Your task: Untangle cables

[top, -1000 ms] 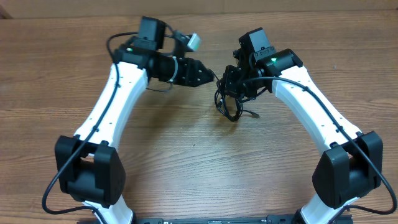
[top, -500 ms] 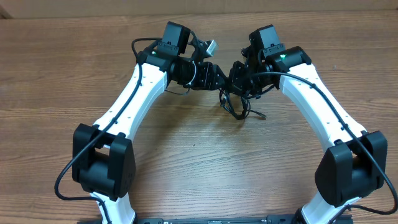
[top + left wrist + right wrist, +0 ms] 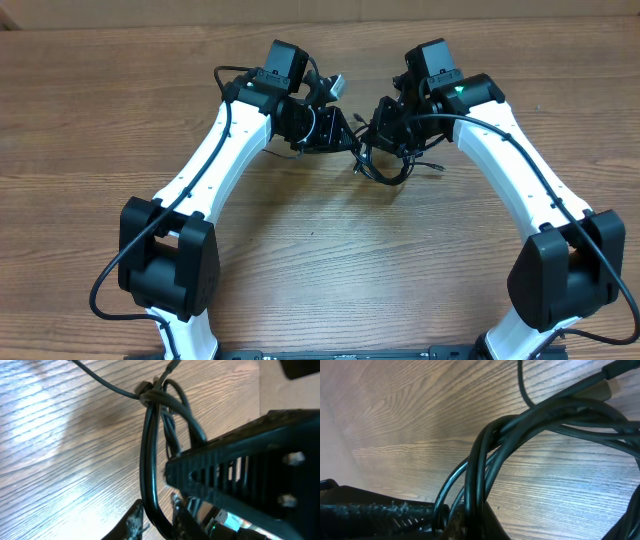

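Observation:
The cables are a small black tangle of loops hanging just above the wooden table at the top centre, between my two grippers. My right gripper is shut on the bundle's upper part. In the right wrist view several strands run down into the right gripper. My left gripper meets the bundle from the left. In the left wrist view one thick loop passes between the fingers of the left gripper, which are still partly open. A knot ties the loops further out.
The wooden table lies below both arms. A thin cable end with a small plug sticks out to the right of the tangle. The right gripper's black ribbed finger sits close beside the left gripper.
My left arm has swung right up to the tangle, and its jaws have partly closed around a loop. The right gripper kept its hold, and the bundle shifted slightly up and right.

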